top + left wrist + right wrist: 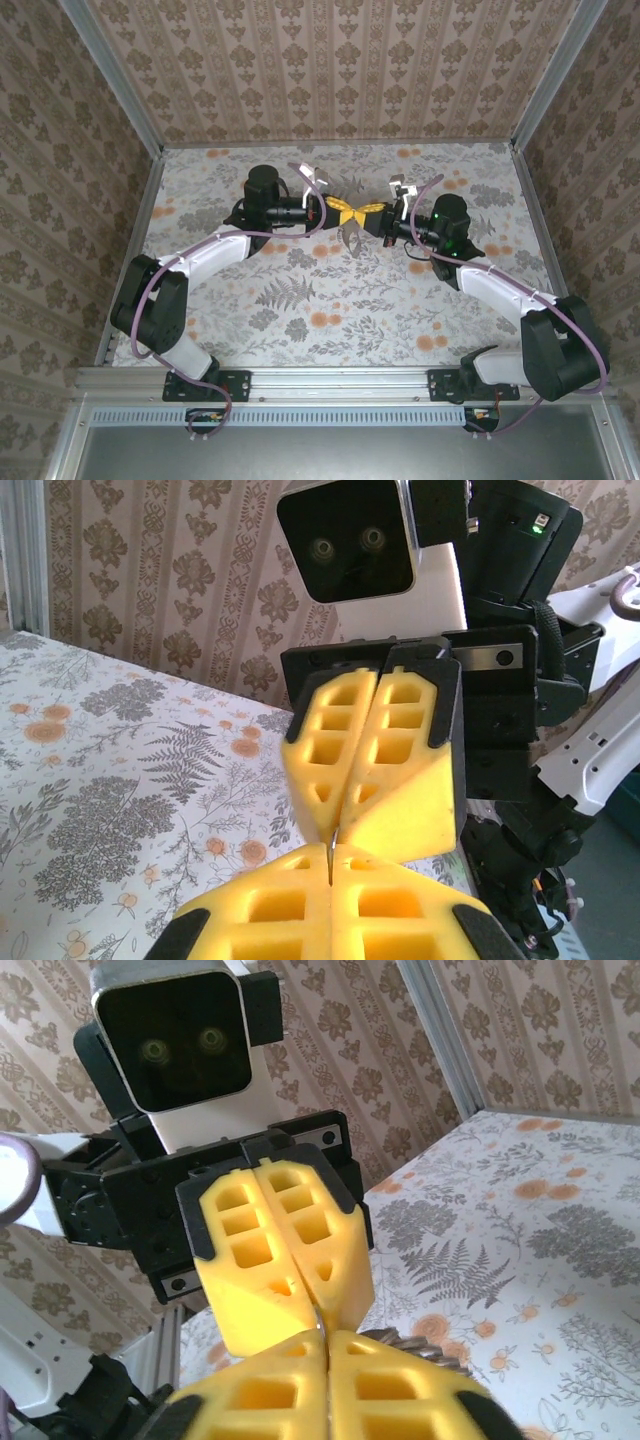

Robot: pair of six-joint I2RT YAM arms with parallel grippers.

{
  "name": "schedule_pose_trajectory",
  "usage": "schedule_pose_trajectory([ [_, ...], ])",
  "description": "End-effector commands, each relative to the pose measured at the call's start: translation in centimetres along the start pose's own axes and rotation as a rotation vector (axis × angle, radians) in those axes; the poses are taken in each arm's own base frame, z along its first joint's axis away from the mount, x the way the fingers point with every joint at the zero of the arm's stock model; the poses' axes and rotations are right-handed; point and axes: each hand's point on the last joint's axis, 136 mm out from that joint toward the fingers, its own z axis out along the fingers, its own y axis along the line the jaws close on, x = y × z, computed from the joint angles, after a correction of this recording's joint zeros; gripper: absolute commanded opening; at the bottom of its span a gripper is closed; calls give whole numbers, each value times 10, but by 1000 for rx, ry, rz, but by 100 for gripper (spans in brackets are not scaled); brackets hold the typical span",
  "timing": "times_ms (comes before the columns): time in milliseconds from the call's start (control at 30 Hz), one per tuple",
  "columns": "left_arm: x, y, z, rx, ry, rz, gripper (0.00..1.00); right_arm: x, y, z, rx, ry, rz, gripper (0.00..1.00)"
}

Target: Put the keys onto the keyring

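Note:
My left gripper (340,208) and right gripper (366,211) meet tip to tip above the middle of the table, both shut. A thin silvery metal edge (329,850) runs from the seam of my left gripper (330,868) into the seam of the right gripper (336,825). It looks like the rim of the keyring (350,238), whose brownish-grey body hangs just below the tips. In the right wrist view a ridged brownish part of the keyring (430,1346) pokes out behind my right gripper (325,1340), facing the left gripper (312,1305). The keys are hidden.
The floral tabletop (330,300) lies below, walled by patterned panels with metal rails (130,110) at left and right. Both arms reach inward from the near rail (340,380). A cable loops by the right arm (420,195).

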Motion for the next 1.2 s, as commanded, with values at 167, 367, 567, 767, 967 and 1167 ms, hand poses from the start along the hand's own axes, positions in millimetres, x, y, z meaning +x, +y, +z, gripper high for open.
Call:
schedule_pose_trajectory([
  [167, -12, -3, 1, 14, -7, 34, 2, -12, 10, 4, -21, 30, -59, 0],
  [367, -20, -1, -19, -47, 16, 62, 30, 0, 4, -1, 60, 178, -122, 0],
  [567, -15, -9, -29, -73, 114, 86, 39, 1, 3, -6, 101, 310, -183, 0],
  [767, -8, -10, -28, -58, 175, 77, 41, -1, 14, -5, 57, 406, -208, 0],
  [967, -2, -10, -21, -36, 217, 70, 40, 3, 20, -2, 18, 449, -215, 0],
  [1167, 3, -15, -12, 0, 233, 64, 40, 10, 20, 0, 5, 462, -207, 0],
])
